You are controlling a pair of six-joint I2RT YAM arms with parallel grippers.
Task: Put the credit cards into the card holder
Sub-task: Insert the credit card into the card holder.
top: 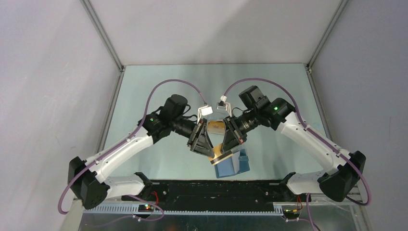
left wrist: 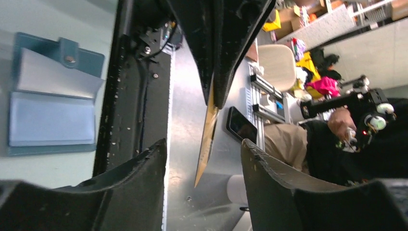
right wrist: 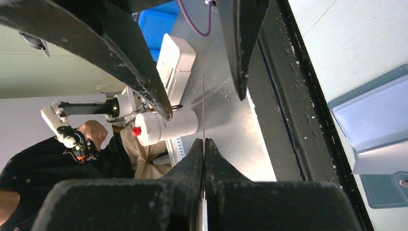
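An orange-gold credit card (top: pixel 219 146) hangs tilted in the air above the open blue card holder (top: pixel 234 166), which lies flat on the table near the front edge. My right gripper (right wrist: pixel 204 140) is shut on the card's edge (right wrist: pixel 203 103), seen edge-on as a thin line. In the left wrist view the card (left wrist: pixel 209 125) hangs down from the right gripper's fingers (left wrist: pixel 226 53) into the gap of my left gripper (left wrist: pixel 203 142), which is open with space on both sides of the card. The holder (left wrist: pixel 50 110) shows pale blue pockets and a clasp tab.
The black base rail (top: pixel 211 190) runs along the near edge just in front of the holder. Both arms meet over the table's middle. Grey enclosure walls stand left, right and behind. A person and a white bottle (right wrist: pixel 166 126) are beyond the near edge.
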